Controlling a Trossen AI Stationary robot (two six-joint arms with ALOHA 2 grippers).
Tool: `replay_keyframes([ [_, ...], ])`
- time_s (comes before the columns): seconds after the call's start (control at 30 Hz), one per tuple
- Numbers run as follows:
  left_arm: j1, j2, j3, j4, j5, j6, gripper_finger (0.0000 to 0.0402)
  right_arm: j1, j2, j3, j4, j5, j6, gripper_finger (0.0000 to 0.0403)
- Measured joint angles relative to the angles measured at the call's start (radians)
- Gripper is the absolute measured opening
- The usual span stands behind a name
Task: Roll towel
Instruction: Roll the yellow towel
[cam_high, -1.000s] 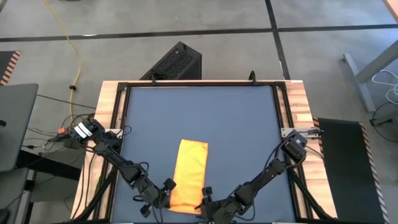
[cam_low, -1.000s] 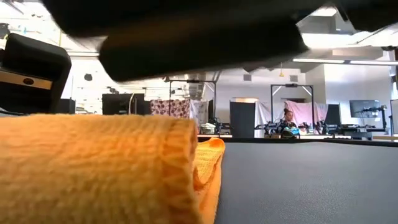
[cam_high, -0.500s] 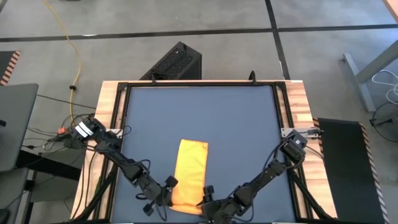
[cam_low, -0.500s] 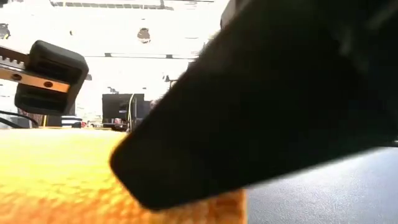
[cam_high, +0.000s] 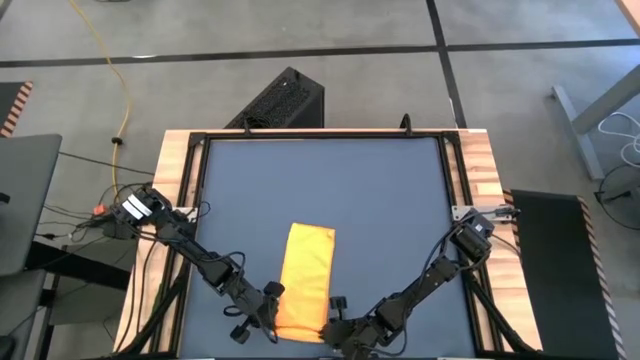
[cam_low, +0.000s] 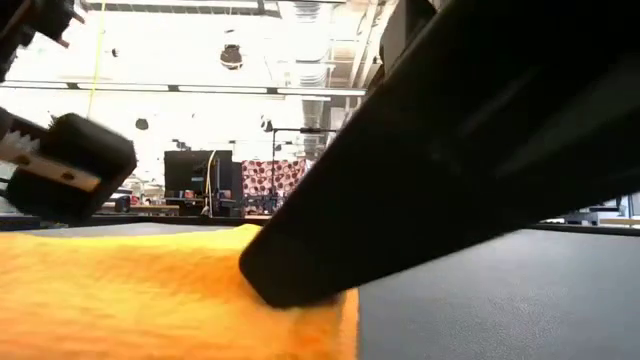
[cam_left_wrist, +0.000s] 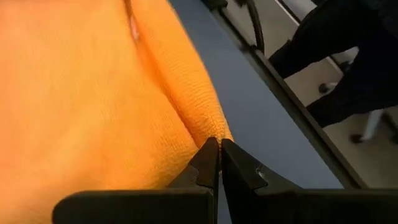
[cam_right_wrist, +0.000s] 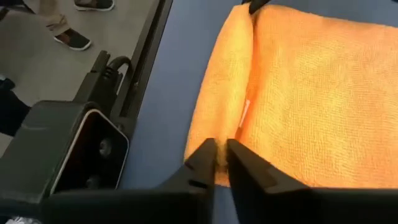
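Dark fingers of the left gripper (cam_left_wrist: 214, 152) are pressed together on the towel's (cam_high: 305, 280) corner at 7 o'clock; the right gripper (cam_right_wrist: 219, 163) is closing on its 5 o'clock corner. Folded into a strip, it lies on the table (cam_high: 380, 200) toward 6 o'clock.

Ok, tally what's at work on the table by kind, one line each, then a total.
Yellow-orange towel, folded into a strip: 1
Robot grippers, both at the towel's near end: 2, the left gripper pinched on a corner and the right gripper closing on the edge
Dark table mat: 1
Total: 4
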Motion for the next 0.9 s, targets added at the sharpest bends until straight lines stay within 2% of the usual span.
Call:
replay_keyframes([
  [0.17, 0.0, 0.0, -0.014, 0.001, 0.003, -0.103, 0.0, -0.009, 0.0, 0.0, -0.003, -0.026, 0.051, 0.0013],
  [0.43, 0.0, 0.0, -0.014, -0.001, -0.033, -0.151, 0.0, -0.041, -0.001, 0.0, -0.051, -0.124, 0.161, 0.0016],
  [0.63, 0.0, 0.0, -0.014, -0.006, -0.039, -0.176, 0.0, -0.041, -0.002, 0.001, -0.076, -0.131, 0.196, 0.0014],
  [0.77, 0.0, 0.0, -0.014, -0.021, -0.038, -0.203, 0.0, -0.041, -0.002, 0.001, -0.078, -0.132, 0.199, 0.0034],
  [0.9, 0.001, 0.0, -0.014, -0.023, -0.036, -0.21, 0.0, -0.047, -0.007, 0.001, -0.087, -0.161, 0.191, 0.0081],
])
